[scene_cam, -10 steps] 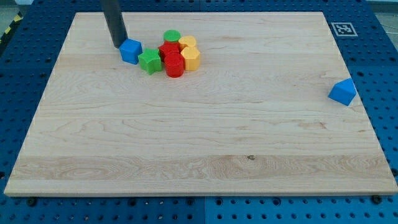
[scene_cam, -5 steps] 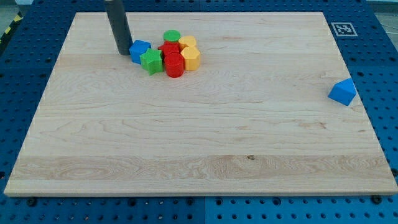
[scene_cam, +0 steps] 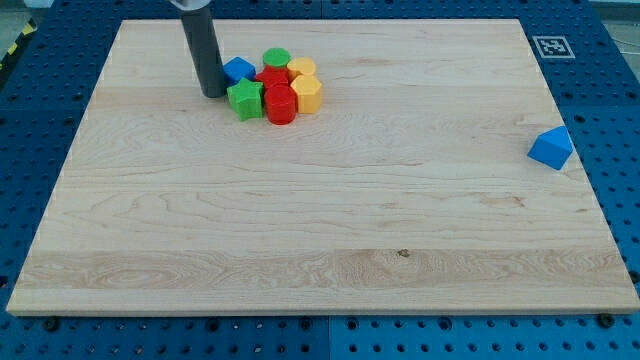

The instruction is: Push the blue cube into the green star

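Blue cube [scene_cam: 238, 69] sits near the view's top left of the wooden worktop [scene_cam: 320, 230], touching the green star [scene_cam: 244, 98] just below it and the red blocks [scene_cam: 276, 95] to its right. My tip [scene_cam: 213, 93] stands just left of the green star, close beside the cube; the end effector is a plain rod and grips nothing. A green cylinder [scene_cam: 276, 58] and yellow blocks [scene_cam: 304, 84] complete the cluster. A second blue block [scene_cam: 551, 147] lies well apart at the view's right edge. A black-and-white square marker [scene_cam: 549, 46] is printed at the top right corner; no writing is readable. Blue perforated board [scene_cam: 620, 120] surrounds the worktop.
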Available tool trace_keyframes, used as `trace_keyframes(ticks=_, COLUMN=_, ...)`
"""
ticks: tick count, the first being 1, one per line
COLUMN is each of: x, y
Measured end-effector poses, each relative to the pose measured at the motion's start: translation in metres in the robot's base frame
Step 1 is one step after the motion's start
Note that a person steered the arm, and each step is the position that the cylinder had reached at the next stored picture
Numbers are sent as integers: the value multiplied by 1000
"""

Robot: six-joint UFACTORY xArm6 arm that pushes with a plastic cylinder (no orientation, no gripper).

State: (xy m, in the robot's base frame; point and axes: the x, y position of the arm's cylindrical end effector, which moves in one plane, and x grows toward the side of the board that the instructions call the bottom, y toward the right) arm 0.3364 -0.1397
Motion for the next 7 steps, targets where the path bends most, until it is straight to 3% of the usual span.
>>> trace_keyframes(ticks=2, x=-14, y=-37)
trace_keyframes(ticks=3, x=-63, y=-39)
trace_keyframes(ticks=4, x=-87, y=-21)
trace_keyframes(ticks=5, x=-87, y=10)
trace_keyframes(ticks=7, x=-67, y=6)
